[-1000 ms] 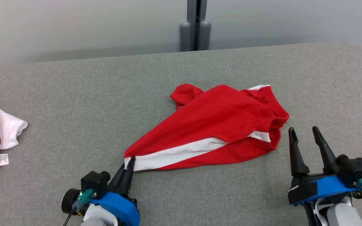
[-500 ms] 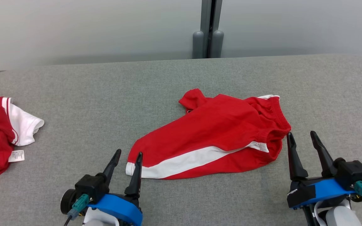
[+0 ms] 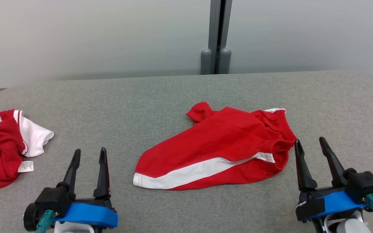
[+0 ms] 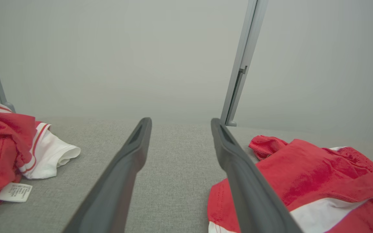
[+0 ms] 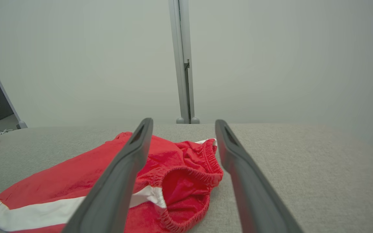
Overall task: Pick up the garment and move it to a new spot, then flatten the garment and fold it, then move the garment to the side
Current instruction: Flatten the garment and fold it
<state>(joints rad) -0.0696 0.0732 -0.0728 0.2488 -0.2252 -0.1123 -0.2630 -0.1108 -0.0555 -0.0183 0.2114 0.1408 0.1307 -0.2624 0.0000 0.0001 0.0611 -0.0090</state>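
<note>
Left gripper (image 3: pixel 90 149): fingers apart, empty, above bare table; garment's hem end lies to its right, no contact. Right gripper (image 3: pixel 309 139): fingers spread, empty, tips just beside waistband end. Garment (image 3: pixel 219 145): red shorts, white side stripe from hem to waist, gathered elastic waistband gaping toward right gripper, near leg fairly smooth, far part bunched. Lies mid grey padded table (image 3: pixel 141 97), between grippers. Second red-and-white garment (image 3: pixel 2 152) crumpled at table's left edge, white label (image 3: pixel 26 166) showing.
</note>
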